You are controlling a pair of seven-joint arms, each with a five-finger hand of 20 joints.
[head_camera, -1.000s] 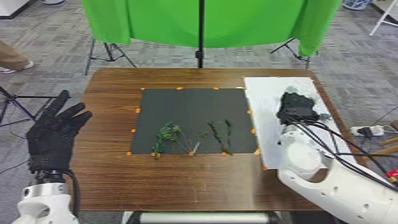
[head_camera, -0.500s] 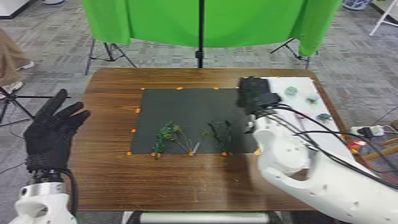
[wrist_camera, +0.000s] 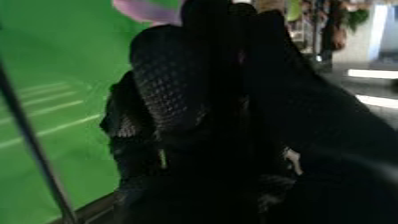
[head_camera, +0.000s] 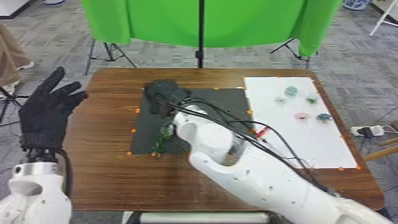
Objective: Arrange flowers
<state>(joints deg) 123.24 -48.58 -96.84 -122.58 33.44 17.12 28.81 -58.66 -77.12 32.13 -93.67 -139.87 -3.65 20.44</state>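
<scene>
1. Right hand (head_camera: 167, 97), upper left of frame: grasping pink flower (wrist_camera: 147, 10).
2. Left hand (head_camera: 46, 115) released.
3. Done, apparently: greenery (head_camera: 162, 140) on mat (head_camera: 145, 135).
4. Remaining: place flower; maybe blooms (head_camera: 291, 91), upper right.

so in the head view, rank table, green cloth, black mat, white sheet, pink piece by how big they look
1. Table
2. Green cloth
3. Black mat and white sheet: too close to rank, as the right hand hides part of the mat
4. Pink piece
</scene>
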